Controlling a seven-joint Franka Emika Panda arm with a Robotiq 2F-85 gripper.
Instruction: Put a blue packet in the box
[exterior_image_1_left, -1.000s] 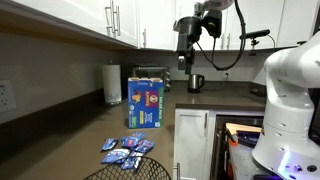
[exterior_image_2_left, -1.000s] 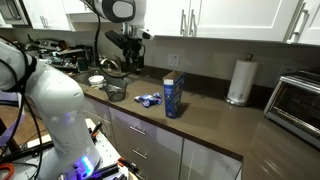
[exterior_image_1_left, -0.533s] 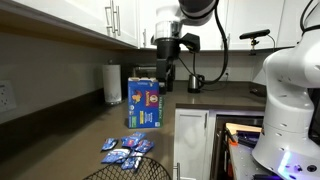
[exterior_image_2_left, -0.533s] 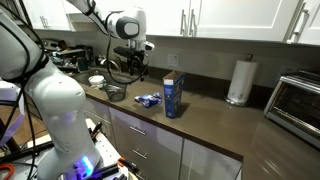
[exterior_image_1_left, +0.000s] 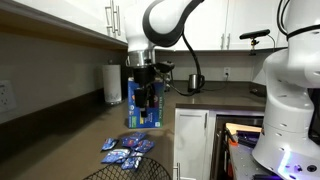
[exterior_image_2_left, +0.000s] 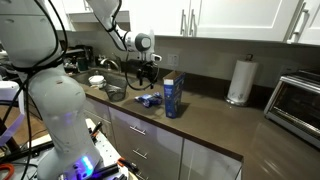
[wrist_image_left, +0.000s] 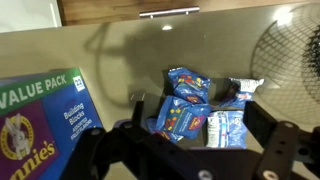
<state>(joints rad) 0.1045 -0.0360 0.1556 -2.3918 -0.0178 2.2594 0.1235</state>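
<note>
The gripper (wrist_image_left: 186, 150), jaws wide apart, hangs over the blue packet (wrist_image_left: 183, 112), centred beneath it in the wrist view, with the box (wrist_image_left: 40, 110) close on the left.

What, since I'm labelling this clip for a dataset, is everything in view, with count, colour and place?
box: one, blue with red, yellow, white print, upright on the counter.
blue packets: several overlapping, exact count unclear, blue and white, heaped beside the box.
paper towel roll: one, white, upright by the back wall.
toaster oven: one, silver, counter's far end.
mesh basket: one, metal, near the packets.
jug: one, dark, back of the counter.
counter: one, brown.
arm: one, white, over the counter.
gripper: one, black, open, above the packets by the box.
</note>
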